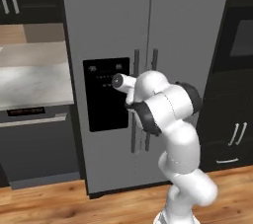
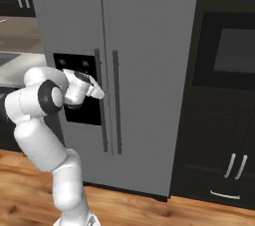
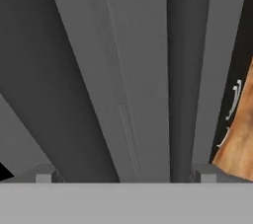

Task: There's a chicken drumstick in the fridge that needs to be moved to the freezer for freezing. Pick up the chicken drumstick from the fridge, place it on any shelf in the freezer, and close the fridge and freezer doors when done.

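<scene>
The tall grey side-by-side unit stands in front of me with both doors closed. The freezer door [image 1: 106, 30] carries the black dispenser panel [image 1: 106, 94], and the plain fridge door [image 1: 190, 45] is to its right. The chicken drumstick and the shelf are hidden behind the doors. My gripper [image 2: 101, 93] reaches to the two vertical bar handles, at the freezer handle [image 2: 98, 120] beside the fridge handle [image 2: 116, 120]. In the hand view my gripper [image 3: 123, 176] is open, and a grey handle bar [image 3: 123, 94] runs up between its fingertips.
A grey counter [image 1: 29, 77] over a dark appliance sits left of the unit. Dark cabinets with an oven [image 2: 231, 51] stand to the right. Wooden floor [image 1: 49, 203] lies in front. My own white arm [image 1: 168, 114] covers the middle part of the handles in the left base view.
</scene>
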Controlling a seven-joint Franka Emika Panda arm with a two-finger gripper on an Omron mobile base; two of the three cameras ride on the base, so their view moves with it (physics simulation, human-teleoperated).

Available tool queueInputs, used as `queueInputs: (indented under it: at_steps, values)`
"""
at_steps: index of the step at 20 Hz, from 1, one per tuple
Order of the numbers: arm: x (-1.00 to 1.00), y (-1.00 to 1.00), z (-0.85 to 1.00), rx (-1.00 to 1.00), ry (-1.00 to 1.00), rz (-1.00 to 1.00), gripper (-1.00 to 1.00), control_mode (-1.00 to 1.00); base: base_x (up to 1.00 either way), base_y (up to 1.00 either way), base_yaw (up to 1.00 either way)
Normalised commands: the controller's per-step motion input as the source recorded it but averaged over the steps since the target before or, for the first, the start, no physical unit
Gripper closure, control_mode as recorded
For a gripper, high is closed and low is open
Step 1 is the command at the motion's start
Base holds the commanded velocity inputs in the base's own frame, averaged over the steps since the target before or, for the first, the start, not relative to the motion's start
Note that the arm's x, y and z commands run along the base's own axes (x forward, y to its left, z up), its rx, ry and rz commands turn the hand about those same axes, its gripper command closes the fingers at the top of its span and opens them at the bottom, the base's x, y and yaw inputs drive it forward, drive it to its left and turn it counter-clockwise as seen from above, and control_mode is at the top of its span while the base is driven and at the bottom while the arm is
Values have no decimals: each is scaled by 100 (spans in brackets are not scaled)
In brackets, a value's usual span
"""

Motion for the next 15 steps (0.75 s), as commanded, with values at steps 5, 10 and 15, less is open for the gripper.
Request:
queueInputs:
  at_steps: [5, 10, 15]
  values:
    - [54, -67, 0, 8, 0, 8, -100, -100, 0, 0, 0]
    - [53, -66, 0, 8, 0, 9, -100, -100, 0, 0, 0]
    - [28, -61, 0, 7, -2, 8, -100, -100, 0, 0, 0]
